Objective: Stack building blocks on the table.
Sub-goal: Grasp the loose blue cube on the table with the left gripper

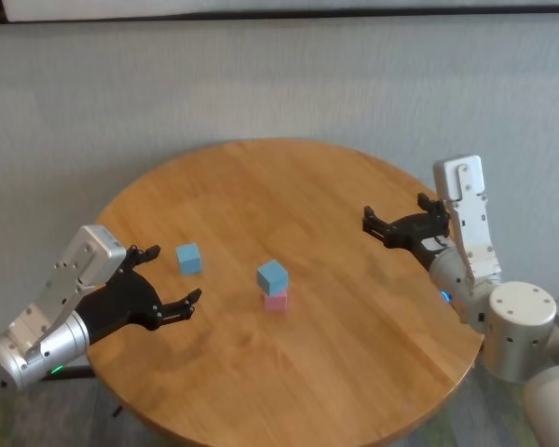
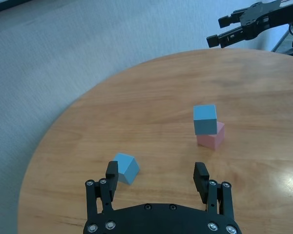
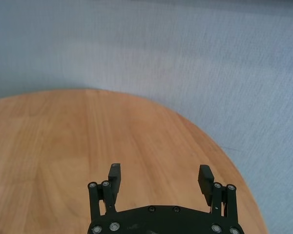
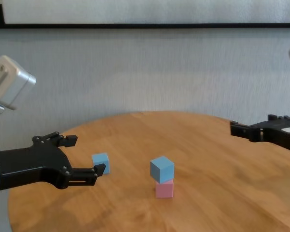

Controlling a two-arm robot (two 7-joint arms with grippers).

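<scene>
One blue block [image 1: 272, 276] already sits, slightly twisted, on the pink block [image 1: 276, 301] mid-table. The second blue block [image 1: 188, 258] lies loose to the left, unstacked. The left gripper [image 1: 170, 279] hovers by it, fingers spread and empty; the right gripper [image 1: 398, 220] hangs released, holding nothing, at the far right.

Both arms reach in from the sides, hands open and empty.

The left hand [image 1: 168, 279] hovers low over the left side of the surface [image 1: 354, 326], its forearm running back toward the lower left corner of the head view, black fingers spread wide and pointing inward. The right hand [image 1: 396, 222] hangs above the right edge, wrist bent, its fingers also parted and aimed toward the middle, well apart from the left hand.
</scene>
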